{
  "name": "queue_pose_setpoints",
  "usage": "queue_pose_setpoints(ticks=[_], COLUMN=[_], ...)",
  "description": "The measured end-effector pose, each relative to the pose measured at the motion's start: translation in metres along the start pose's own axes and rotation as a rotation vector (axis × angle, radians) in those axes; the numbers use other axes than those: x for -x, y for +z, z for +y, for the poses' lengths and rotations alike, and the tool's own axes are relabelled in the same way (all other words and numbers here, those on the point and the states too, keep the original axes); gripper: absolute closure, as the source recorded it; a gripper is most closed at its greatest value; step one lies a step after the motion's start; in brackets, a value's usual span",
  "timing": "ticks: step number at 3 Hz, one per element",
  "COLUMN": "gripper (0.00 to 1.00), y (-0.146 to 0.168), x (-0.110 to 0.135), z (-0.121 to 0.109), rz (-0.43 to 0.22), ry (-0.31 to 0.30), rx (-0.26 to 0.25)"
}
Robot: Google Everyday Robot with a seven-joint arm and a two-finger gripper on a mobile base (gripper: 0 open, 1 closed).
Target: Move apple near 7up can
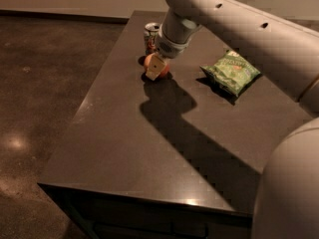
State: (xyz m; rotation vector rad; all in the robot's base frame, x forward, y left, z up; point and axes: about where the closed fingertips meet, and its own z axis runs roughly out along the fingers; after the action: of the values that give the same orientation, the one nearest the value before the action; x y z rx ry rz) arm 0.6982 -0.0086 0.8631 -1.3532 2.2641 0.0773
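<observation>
the dark brown flat table (124, 148) carries the arm's long shadow (199, 138) across its near half. farther back, at the right, lies a green crinkled snack bag (232, 73). left of it the pale two-finger gripper (157, 69) is down at the round red apple (165, 72), its tan fingers (155, 66) around the fruit on the table. just behind stands the silver-white 7up can (151, 35), close to the apple.

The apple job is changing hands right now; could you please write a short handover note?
The gripper is down on the apple, at the table's far left; whether it grips is unclear.
The apple rests just in front of the upright 7up can, close beside it.
The move looks essentially done.
Left: make sure the apple is released, then lift clear without knocking the can.
</observation>
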Motion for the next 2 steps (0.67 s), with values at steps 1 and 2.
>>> queue_pose_setpoints(ticks=[1,2], gripper=[0.16,0.00], y=[0.0055,0.0076], x=[-0.0029,-0.0032], z=[-0.0013,-0.0004], rz=[-0.009,-0.008], ry=[-0.017,-0.020], rx=[0.022,0.026])
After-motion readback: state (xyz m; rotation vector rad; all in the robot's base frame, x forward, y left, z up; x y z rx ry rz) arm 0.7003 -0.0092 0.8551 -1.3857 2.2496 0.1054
